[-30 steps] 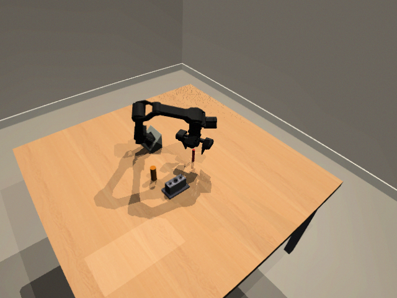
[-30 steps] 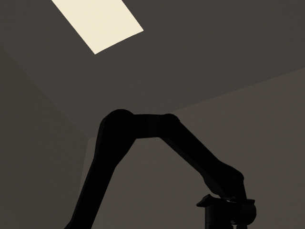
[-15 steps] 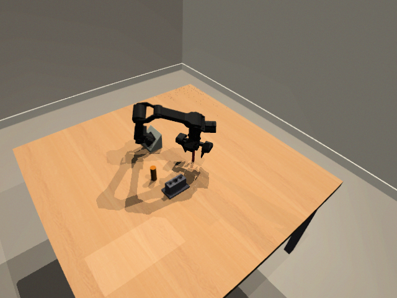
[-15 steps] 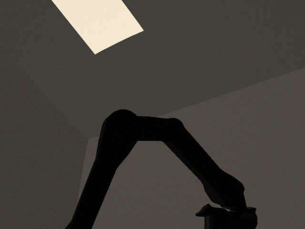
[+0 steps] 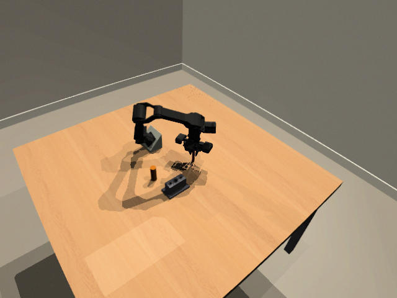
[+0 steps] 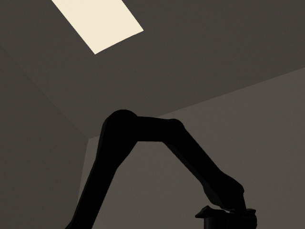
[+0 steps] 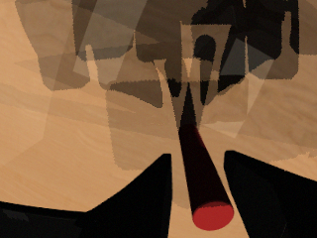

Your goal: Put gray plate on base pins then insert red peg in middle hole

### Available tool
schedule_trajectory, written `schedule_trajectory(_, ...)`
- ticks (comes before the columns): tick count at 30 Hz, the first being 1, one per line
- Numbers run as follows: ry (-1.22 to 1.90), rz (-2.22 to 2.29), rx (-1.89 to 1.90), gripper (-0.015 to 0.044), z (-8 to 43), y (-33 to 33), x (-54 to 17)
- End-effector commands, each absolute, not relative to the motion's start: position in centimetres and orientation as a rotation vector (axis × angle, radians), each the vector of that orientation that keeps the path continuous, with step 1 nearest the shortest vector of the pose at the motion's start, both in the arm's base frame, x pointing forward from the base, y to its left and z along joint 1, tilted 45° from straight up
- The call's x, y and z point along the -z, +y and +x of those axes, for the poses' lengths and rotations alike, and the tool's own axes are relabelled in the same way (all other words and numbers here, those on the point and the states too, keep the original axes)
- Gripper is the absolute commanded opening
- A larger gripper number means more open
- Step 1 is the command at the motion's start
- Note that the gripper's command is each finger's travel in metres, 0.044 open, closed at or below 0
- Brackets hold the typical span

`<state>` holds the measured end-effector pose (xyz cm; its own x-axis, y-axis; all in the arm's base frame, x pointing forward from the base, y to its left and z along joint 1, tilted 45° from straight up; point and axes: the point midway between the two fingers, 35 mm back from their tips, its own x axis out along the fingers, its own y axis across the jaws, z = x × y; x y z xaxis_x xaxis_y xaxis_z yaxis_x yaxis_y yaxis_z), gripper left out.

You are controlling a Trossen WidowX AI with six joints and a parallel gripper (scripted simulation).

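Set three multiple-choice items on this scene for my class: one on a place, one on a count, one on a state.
1. In the top view, the orange-topped cylinder stands where relative to the gray plate?
A. left
B. right
C. on top of it

2. How many holes show in the gray plate?
A. one
B. three
C. five

3. How is the red peg placed?
A. lying flat
B. seated in the plate
C. upright between the fingers

Answers:
1 A, it stands apart on the table to the plate's left.
2 B, three dark holes run in a row.
3 C, the wrist view shows a dark finger on each side of it.
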<state>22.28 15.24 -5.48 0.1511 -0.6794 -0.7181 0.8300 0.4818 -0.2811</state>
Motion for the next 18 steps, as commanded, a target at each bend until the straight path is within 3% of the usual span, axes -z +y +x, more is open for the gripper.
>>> schedule_trajectory(1,0.909,0.191,1.089,0.0046,22.3,15.2,5.5)
schedule_trajectory(8,0.909,0.191,1.089,0.0000,22.3,15.2,5.5)
schedule_trajectory(18,0.911,0.193,1.088,0.0000,22.2,16.8,4.2)
